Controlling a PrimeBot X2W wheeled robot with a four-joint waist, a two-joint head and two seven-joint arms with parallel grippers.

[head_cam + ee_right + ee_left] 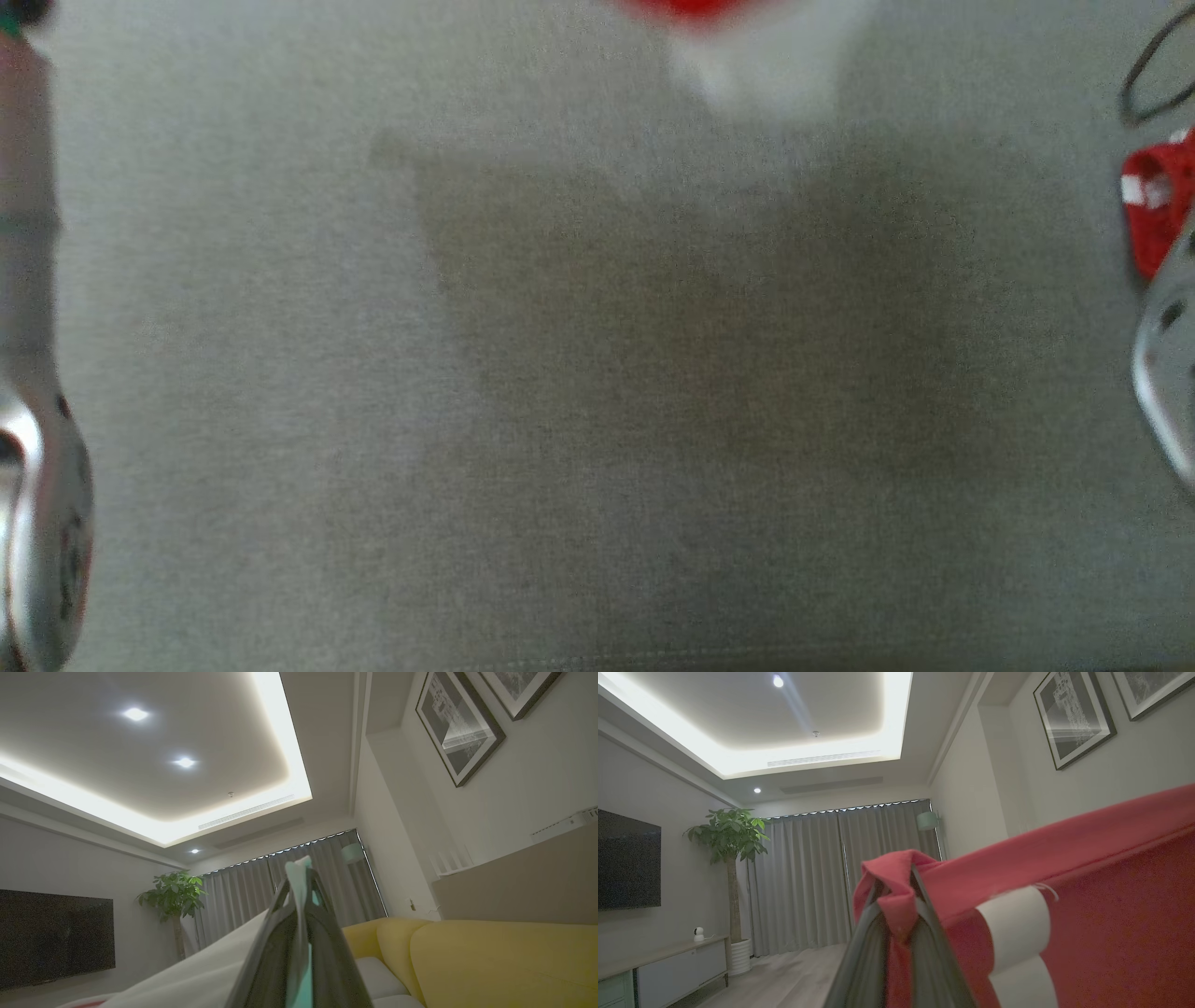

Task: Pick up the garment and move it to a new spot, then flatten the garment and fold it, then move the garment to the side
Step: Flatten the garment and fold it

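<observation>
The garment [1087, 896] is red with white stripes and hangs taut in the air in the left wrist view. My left gripper [896, 891] is shut on a bunched red corner of it. In the right wrist view my right gripper [299, 877] is shut on a pale, teal-tinged edge of the garment [210, 970], which slopes down to the left as white cloth. The blurred head view shows a red and white part of the garment [756, 47] at the top edge above the grey surface [280, 373]. It casts a broad shadow there.
Pale forearms stand at the left [37, 467] and right [1172, 373] edges of the head view. A red and white piece [1158, 205] and a dark cable loop [1153, 70] lie at the right. A yellow sofa [490, 961] sits beside the right gripper.
</observation>
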